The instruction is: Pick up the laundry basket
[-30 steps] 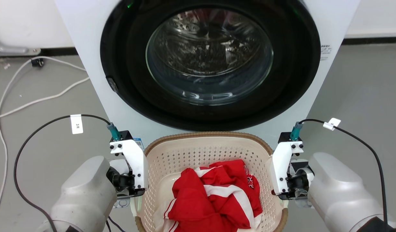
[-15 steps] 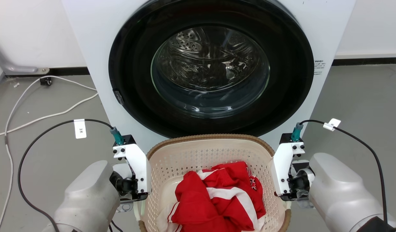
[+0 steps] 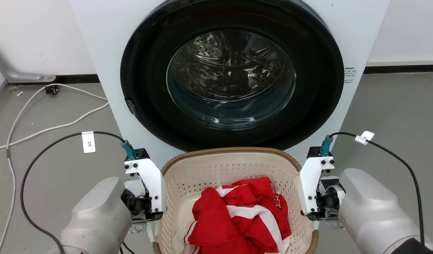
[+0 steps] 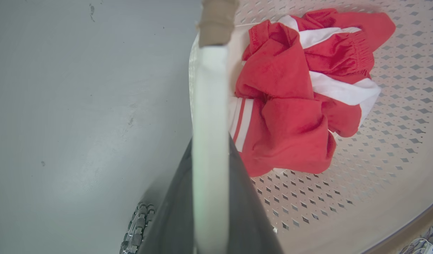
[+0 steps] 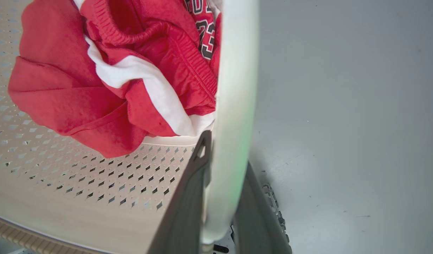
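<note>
Head view: laundry basket [image 3: 234, 165] (clothes [image 3: 237, 218] inside) sits between left gripper [image 4: 209, 151] and right gripper [image 5: 226, 155], each clamping a handle [image 4: 209, 106].

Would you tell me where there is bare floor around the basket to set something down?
The widest bare patch is the grey floor right of the washer, between the wall and the right arm's black cable. Left of the washer, white cables cross the floor. Ahead, the washer stands close to the basket.
</note>
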Tool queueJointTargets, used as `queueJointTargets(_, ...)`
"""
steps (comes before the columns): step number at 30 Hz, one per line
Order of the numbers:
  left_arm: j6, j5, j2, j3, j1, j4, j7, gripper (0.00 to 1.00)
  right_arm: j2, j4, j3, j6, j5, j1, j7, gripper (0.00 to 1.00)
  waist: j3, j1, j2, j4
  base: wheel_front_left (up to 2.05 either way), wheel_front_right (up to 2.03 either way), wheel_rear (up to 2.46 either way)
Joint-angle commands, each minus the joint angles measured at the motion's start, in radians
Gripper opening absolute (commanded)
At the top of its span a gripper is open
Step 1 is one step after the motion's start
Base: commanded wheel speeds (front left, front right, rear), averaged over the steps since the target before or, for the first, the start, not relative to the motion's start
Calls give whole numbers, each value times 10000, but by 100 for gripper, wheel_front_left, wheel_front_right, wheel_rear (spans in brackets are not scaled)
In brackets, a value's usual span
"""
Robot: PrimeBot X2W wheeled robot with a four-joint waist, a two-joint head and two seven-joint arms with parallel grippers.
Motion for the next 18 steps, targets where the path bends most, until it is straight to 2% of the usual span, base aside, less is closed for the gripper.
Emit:
queueJointTargets(1, -137, -148, -415, -5, -39, -278, -27, 0, 349, -147, -40, 136, 12, 0, -5, 0, 6, 0, 0, 1, 0, 0, 0)
queueJointTargets(18, -139, -332, -365, -215, -61, -336, -187, 0, 351, -147, -161, 136, 41, -25, 31, 0, 68, 0, 0, -6, 0, 0, 0)
